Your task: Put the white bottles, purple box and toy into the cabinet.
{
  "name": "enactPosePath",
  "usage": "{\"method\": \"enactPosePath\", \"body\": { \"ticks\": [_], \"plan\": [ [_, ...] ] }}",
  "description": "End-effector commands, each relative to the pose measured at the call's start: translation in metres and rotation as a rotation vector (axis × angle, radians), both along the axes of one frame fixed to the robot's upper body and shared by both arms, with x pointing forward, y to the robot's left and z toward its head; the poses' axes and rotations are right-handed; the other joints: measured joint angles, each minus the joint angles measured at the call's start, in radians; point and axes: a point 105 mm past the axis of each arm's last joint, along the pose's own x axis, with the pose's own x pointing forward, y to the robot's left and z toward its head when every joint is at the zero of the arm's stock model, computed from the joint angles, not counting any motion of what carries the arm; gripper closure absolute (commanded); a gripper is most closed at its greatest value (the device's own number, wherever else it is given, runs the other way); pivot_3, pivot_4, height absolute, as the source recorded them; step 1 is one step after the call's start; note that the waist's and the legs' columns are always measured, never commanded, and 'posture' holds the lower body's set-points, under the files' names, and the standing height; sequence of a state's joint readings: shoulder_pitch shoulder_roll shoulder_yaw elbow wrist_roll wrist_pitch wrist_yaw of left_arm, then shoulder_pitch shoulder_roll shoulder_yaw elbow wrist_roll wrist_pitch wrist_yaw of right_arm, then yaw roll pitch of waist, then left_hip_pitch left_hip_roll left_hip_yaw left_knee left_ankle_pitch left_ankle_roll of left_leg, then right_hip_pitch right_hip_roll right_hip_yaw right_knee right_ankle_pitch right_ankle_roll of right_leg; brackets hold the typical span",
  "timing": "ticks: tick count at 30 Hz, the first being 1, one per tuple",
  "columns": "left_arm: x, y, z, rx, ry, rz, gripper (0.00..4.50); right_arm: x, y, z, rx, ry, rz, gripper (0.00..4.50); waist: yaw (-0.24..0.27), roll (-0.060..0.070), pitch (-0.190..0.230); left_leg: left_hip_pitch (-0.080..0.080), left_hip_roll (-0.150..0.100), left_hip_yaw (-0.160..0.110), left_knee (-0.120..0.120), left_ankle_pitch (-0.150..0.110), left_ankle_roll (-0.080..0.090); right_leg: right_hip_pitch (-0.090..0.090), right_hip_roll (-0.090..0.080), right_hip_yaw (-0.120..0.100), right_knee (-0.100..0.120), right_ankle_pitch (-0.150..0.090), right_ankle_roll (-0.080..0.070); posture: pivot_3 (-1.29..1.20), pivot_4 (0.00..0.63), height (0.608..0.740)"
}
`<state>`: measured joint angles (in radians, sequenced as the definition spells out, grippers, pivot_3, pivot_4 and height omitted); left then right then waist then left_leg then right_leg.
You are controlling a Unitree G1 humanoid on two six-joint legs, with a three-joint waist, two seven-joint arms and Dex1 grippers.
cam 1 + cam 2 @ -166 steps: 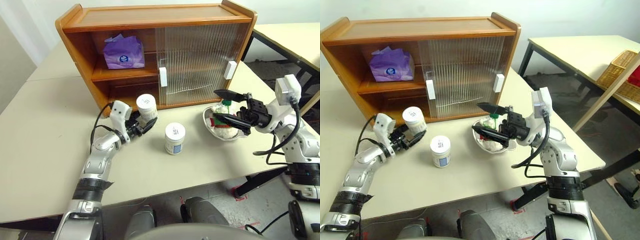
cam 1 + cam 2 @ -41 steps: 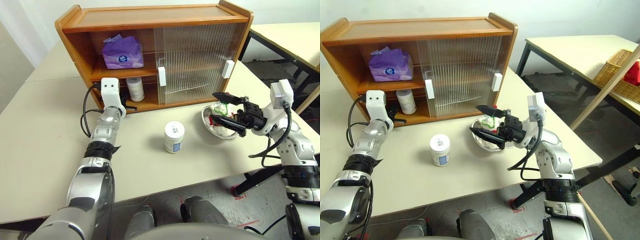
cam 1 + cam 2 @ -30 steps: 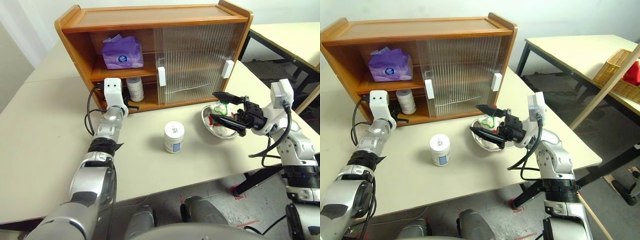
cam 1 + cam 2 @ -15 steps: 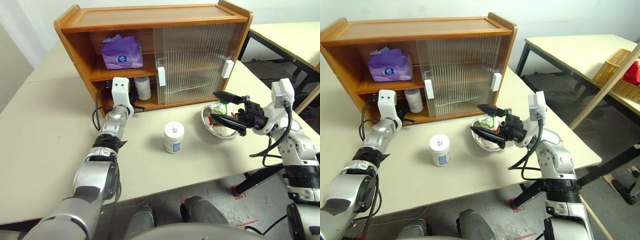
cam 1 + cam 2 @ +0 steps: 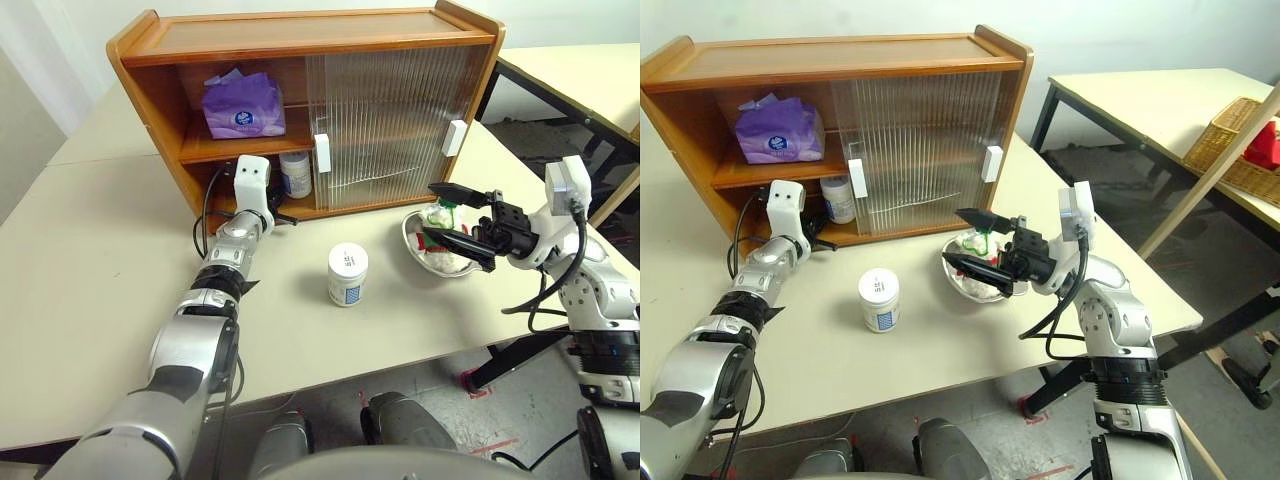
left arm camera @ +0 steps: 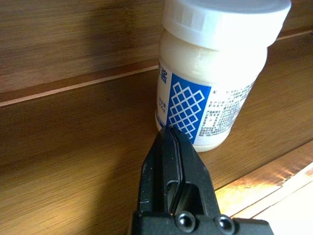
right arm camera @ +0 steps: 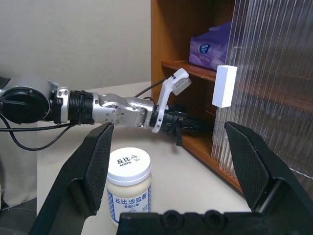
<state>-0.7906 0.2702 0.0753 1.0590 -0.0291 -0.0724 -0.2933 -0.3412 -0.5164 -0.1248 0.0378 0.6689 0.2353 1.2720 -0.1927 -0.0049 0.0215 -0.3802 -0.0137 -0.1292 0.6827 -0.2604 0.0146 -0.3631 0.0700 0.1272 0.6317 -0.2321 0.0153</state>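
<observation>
Beige table [image 5: 90,260] carries the wooden cabinet [image 5: 300,30]: purple box [image 5: 243,104] on its upper shelf, one white bottle [image 5: 295,173] standing on the lower shelf by the sliding door's handle [image 5: 322,154], second bottle [image 5: 348,275] out on the tabletop in front. Left gripper [image 6: 168,133], fingers pressed together and holding nothing, sits at the lower shelf with its tip right at the shelved bottle's label. Right gripper [image 5: 452,213] hangs with fingers spread wide, empty, over the steel bowl [image 5: 430,258] with the toy [image 5: 441,214] in it.

we read 丘比沙拉酱 | on white bottle [image 7: 129,185] cap and label | other bottle's [image 6: 215,73] print unreadable
</observation>
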Motion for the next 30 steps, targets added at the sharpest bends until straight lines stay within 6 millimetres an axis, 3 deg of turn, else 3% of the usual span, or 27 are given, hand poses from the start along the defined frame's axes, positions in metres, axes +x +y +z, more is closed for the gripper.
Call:
{"method": "enactPosePath", "body": {
  "ticks": [1, 7, 16, 23, 29, 30],
  "plan": [
    [0.002, -0.004, 0.002, 0.01, -0.003, -0.029, 4.47, -0.003, 0.0, 0.003, -0.002, -0.008, 0.008, 0.0, -0.001, 0.0, 0.0, 0.0, 0.0, 0.0, 0.0, 0.0, 0.0, 0.0, 0.0, 0.0, 0.0, 0.0, 0.0, -0.28, 0.0, 0.74],
    [0.003, -0.012, 0.005, -0.002, -0.011, -0.071, 4.47, -0.004, 0.0, 0.003, -0.002, -0.004, 0.006, 0.0, -0.004, 0.0, 0.0, 0.0, 0.0, 0.0, 0.0, 0.0, 0.0, 0.0, 0.0, 0.0, 0.0, 0.0, 0.001, -0.28, 0.002, 0.74],
    [-0.004, -0.006, 0.005, -0.016, -0.03, -0.094, 4.47, -0.003, 0.002, 0.001, 0.003, 0.001, 0.008, 0.0, -0.012, 0.0, 0.0, 0.0, 0.0, 0.001, 0.0, 0.0, 0.0, 0.0, 0.0, -0.001, 0.0, -0.001, 0.001, -0.27, 0.006, 0.74],
    [-0.027, 0.001, 0.006, -0.07, -0.075, -0.177, 4.47, -0.002, 0.004, 0.0, 0.011, 0.002, 0.012, 0.0, -0.02, 0.0, 0.0, 0.0, -0.001, 0.006, -0.002, 0.0, 0.0, -0.001, 0.0, -0.003, -0.001, -0.001, 0.001, -0.27, 0.007, 0.74],
    [-0.066, 0.003, 0.01, -0.135, -0.097, -0.39, 4.47, -0.003, 0.004, 0.0, 0.019, 0.006, 0.021, 0.0, -0.019, 0.0, 0.0, -0.001, 0.0, 0.004, -0.003, -0.001, -0.001, -0.002, 0.0, -0.002, 0.0, -0.002, 0.0, -0.26, 0.012, 0.74],
    [-0.071, 0.004, 0.011, -0.135, -0.1, -0.412, 4.07, -0.003, 0.004, 0.0, 0.02, 0.006, 0.023, 0.0, -0.017, 0.0, 0.0, -0.001, 0.0, 0.001, -0.003, -0.001, -0.001, -0.002, 0.0, -0.001, 0.0, -0.002, 0.0, -0.26, 0.012, 0.74]
  ]
}}
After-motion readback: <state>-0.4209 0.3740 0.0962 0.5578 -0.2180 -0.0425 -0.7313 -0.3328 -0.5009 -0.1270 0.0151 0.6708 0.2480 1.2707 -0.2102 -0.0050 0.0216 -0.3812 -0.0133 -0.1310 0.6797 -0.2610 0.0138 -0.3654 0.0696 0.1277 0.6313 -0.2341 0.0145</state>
